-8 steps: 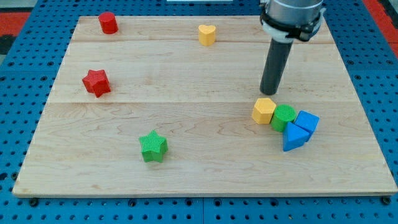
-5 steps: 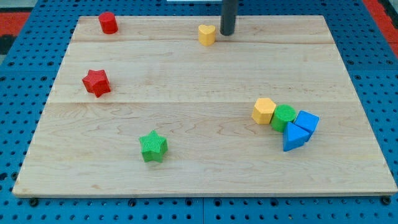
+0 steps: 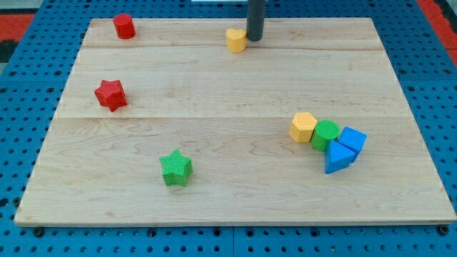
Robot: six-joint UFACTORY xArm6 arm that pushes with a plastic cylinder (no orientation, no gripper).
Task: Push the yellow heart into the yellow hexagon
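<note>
The yellow heart lies near the view's top centre of the wooden board. My tip stands right against the heart's right side, touching or nearly touching it. The yellow hexagon sits at the view's right middle, far down and right of the heart and the tip.
A green cylinder touches the hexagon's right side, with a blue cube and a blue triangle beside it. A red cylinder is at top left, a red star at left, a green star at bottom centre.
My tip moved from just above the yellow hexagon up to the board's top, then slid left against the yellow heart's right side. The heart shifted slightly left.
</note>
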